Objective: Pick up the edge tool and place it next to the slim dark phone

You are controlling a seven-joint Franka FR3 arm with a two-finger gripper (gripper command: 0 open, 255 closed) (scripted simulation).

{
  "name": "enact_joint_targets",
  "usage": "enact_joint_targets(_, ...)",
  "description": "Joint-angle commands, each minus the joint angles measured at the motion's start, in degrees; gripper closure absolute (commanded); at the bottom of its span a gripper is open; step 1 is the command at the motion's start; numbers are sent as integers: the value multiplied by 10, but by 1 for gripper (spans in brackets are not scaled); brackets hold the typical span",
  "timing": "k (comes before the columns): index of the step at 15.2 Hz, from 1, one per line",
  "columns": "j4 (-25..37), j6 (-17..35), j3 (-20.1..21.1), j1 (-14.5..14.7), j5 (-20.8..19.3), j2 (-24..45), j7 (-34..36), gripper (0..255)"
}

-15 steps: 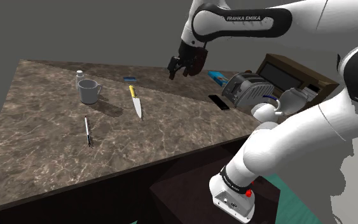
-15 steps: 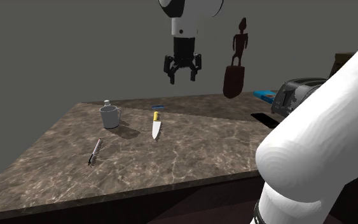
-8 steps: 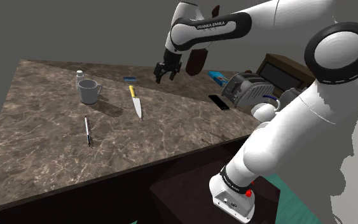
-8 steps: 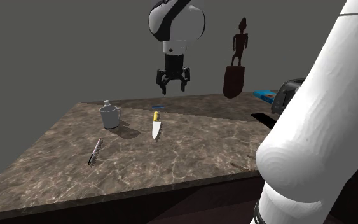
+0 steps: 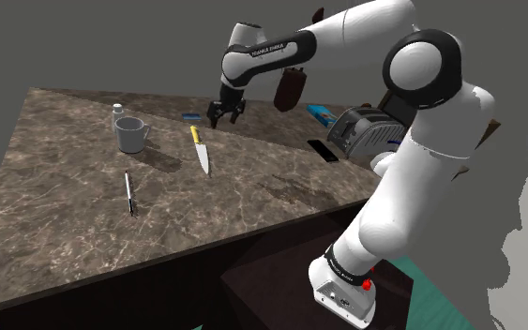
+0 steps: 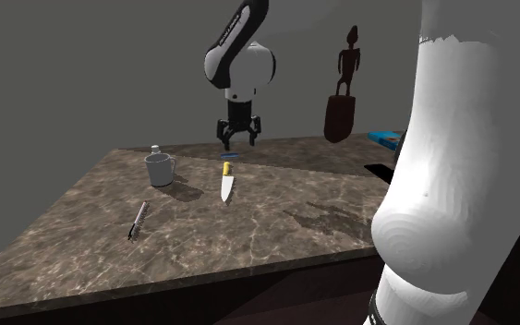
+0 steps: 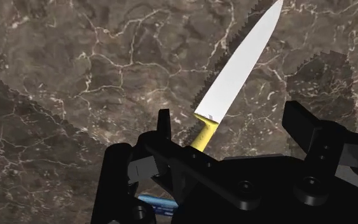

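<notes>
The knife (image 5: 202, 152) lies flat on the marbled worktop (image 5: 65, 197), a little left of the middle of the shoulder view. Its yellow handle points toward the far edge and its pale blade toward the near edge. The tool (image 5: 224, 116) hangs just above and beyond the handle end, apart from it. In the wrist view the handle runs down between the two fingers of the tool (image 7: 231, 119) and the blade (image 7: 241, 67) stretches away from them. The fingers stand wide apart, touching nothing and holding nothing.

The phone (image 5: 324, 150) lies flat, well to the right of the knife in the shoulder view, just before the toaster (image 5: 365, 129).

There is one knife, one phone, one toaster, one mug (image 5: 132, 135) and one pen (image 5: 128, 192). Both the mug and the pen sit left of the knife.
</notes>
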Motion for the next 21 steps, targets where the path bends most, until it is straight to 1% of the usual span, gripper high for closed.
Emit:
enact_joint_targets(1, 34, 13, 2, -1, 7, 48, -5, 0)
enact_joint_targets(6, 134, 23, 8, -5, 19, 161, -16, 0)
enact_joint_targets(10, 231, 18, 14, -9, 26, 253, -21, 0)
enact_joint_targets(17, 231, 53, 16, -9, 28, 288, -22, 0)
enact_joint_targets(21, 231, 55, 16, -10, 29, 291, -23, 0)
